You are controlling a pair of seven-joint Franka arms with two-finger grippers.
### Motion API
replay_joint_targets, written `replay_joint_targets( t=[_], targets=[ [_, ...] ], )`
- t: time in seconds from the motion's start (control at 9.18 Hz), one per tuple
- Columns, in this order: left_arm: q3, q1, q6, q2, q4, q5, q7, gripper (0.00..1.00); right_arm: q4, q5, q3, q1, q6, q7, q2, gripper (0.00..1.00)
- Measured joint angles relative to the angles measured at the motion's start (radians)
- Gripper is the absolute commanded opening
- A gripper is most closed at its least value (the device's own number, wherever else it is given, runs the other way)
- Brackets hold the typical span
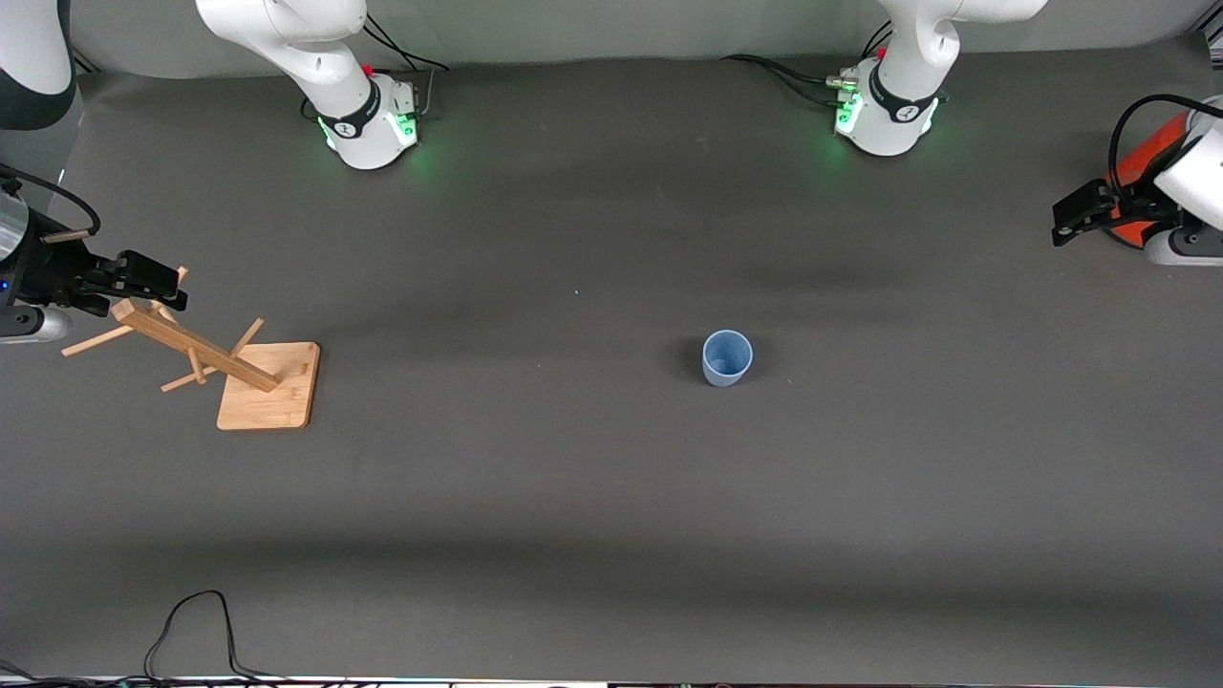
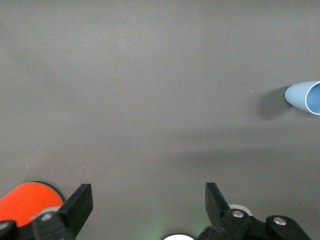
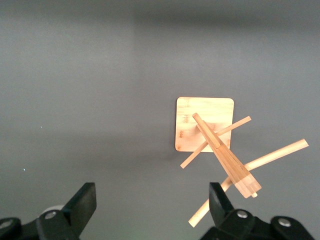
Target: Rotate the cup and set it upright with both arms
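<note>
The pale-blue cup (image 1: 727, 357) stands on the dark mat toward the left arm's end of the table, its open mouth up; it also shows at the edge of the left wrist view as the cup (image 2: 305, 96). My left gripper (image 1: 1075, 215) hangs open at the left arm's end of the table, far from the cup, with nothing between its fingers (image 2: 80, 205). My right gripper (image 1: 153, 282) hangs open over the top of the wooden rack (image 1: 268, 387), holding nothing; its fingers (image 3: 85, 202) show bare mat between them.
An orange-red cylinder (image 1: 1142, 162) stands under the left gripper, seen as the cylinder (image 2: 27, 200). The wooden rack (image 3: 204, 122) has a square base and slanted pegs. A black cable (image 1: 191, 621) lies at the table's near edge.
</note>
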Motion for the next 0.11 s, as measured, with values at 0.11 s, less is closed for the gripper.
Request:
replay_joint_targets(
  t=[0.11],
  targets=[
    [-0.004, 0.009, 0.000, 0.000, 0.002, 0.000, -0.001, 1.00, 0.000, 0.000, 0.000, 0.000, 0.000, 0.000, 0.000, 1.00]
  ],
)
